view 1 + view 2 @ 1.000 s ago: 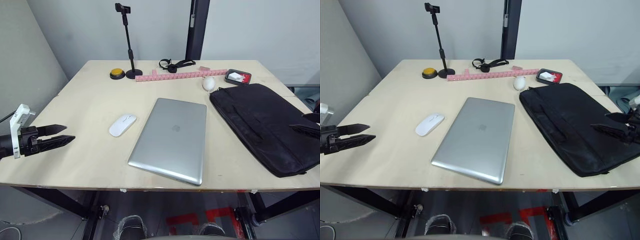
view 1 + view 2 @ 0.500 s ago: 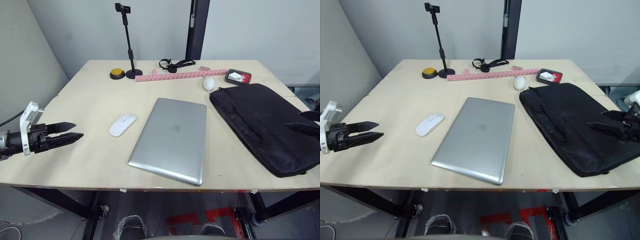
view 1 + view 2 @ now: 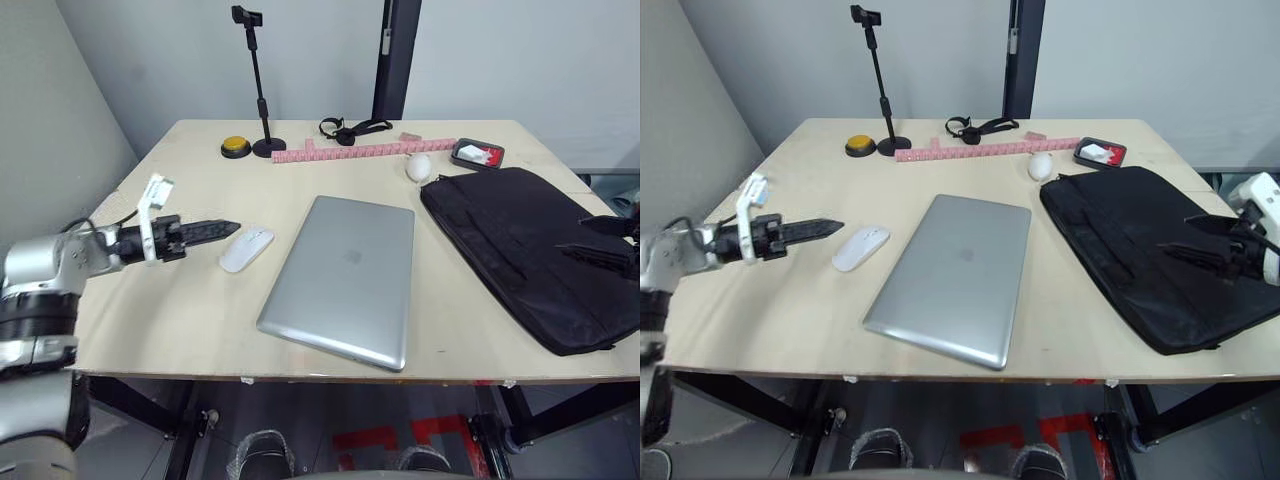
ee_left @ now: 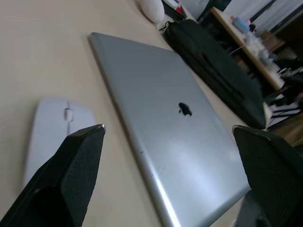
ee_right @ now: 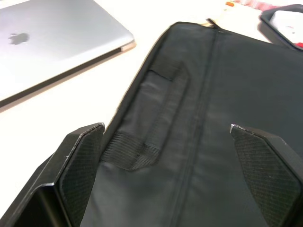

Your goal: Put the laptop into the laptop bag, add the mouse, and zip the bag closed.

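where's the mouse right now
In the left eye view the mouse lies on the table, just left of the laptop, with the left hand right beside it.

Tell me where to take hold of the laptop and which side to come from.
Grip the laptop at its left long edge, coming from the robot's left. It lies flat and closed, so probably only its thin edges offer purchase; the mouse sits close by, apart from it, beside the left hand.

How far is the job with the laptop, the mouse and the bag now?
Nothing is done yet: the laptop and the mouse lie on the table, outside the laptop bag. The left gripper, fingers open, is near the mouse; the right gripper, also open, hovers over the bag. Packing and zipping remain.
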`<state>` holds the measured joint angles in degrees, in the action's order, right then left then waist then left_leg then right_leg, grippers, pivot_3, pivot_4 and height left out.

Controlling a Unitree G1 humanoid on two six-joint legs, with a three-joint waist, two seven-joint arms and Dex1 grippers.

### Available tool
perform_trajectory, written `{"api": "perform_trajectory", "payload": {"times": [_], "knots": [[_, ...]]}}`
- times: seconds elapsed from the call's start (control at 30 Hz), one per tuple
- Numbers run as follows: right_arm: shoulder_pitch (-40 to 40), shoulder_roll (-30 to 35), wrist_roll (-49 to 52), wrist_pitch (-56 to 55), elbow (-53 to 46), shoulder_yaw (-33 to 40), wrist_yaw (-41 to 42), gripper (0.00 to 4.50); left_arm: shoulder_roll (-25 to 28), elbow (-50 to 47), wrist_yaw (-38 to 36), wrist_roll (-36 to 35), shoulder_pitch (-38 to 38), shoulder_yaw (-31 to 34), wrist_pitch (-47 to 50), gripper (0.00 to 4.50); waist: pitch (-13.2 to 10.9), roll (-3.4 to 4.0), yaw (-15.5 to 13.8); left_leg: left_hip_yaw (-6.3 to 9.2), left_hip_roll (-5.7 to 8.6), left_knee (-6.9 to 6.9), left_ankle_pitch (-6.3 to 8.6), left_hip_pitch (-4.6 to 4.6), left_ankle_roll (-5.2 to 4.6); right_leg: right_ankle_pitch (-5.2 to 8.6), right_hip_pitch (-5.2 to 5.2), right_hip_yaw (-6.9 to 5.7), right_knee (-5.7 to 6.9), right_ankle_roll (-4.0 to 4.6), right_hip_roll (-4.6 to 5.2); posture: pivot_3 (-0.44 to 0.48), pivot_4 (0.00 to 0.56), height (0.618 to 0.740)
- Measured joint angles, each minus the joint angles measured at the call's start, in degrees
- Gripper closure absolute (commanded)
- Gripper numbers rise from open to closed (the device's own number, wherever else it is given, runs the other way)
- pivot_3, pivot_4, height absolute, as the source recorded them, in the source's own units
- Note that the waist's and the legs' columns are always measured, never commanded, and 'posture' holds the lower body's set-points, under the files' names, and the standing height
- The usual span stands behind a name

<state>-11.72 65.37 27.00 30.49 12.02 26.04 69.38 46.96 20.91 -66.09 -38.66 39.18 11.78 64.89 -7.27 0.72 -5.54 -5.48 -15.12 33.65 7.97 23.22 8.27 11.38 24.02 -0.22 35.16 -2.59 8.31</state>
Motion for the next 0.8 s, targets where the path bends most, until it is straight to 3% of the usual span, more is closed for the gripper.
{"api": "perform_trajectory", "payload": {"times": [0.13,0.3,0.4,0.57,0.8], "knots": [[1.22,-1.43,0.65,1.48,-5.93,-0.53,-1.32,1.81,-2.38,6.82,0.96,0.91,6.62,-4.84,6.57,0.00,0.00,0.00,-0.03,0.00,0.00,-0.02,0.00,-0.01,0.00,0.00,-0.01,0.00,-0.01,0.00,0.00,0.000,0.150,0.740],[1.92,-2.65,0.44,1.48,-11.46,-3.08,-2.98,3.61,-4.33,16.56,1.13,7.11,11.99,-15.17,8.42,0.00,-0.02,-0.02,-0.11,0.01,0.01,-0.04,0.00,0.01,0.01,0.00,-0.02,0.00,-0.06,0.00,0.00,0.000,0.150,0.740],[1.68,-3.79,0.04,1.49,-15.98,-6.68,-4.44,4.49,-7.47,25.05,0.60,9.34,18.21,-17.49,9.72,0.00,-0.09,-0.09,-0.43,0.03,0.01,-0.04,-0.01,0.00,0.02,-0.01,-0.02,-0.01,-0.07,0.00,0.00,0.000,0.150,0.740],[0.83,-6.06,-1.09,1.09,-24.32,-14.32,-6.25,4.49,-11.45,32.30,-2.14,11.04,26.54,-17.98,9.77,0.00,-0.09,-0.09,-0.67,0.01,0.04,-0.16,0.00,0.00,0.04,-0.03,-0.05,-0.01,-0.22,0.03,0.01,0.000,0.150,0.740],[-6.60,-11.25,-13.45,-0.61,-19.88,-28.49,-13.90,4.49,-14.48,41.01,-3.34,18.80,26.63,-22.13,2.92,0.00,-0.13,-0.10,-0.05,0.02,0.04,-0.32,-0.02,0.00,0.09,-0.04,-0.06,-0.06,-0.29,0.01,0.00,0.000,0.150,0.740]]}}
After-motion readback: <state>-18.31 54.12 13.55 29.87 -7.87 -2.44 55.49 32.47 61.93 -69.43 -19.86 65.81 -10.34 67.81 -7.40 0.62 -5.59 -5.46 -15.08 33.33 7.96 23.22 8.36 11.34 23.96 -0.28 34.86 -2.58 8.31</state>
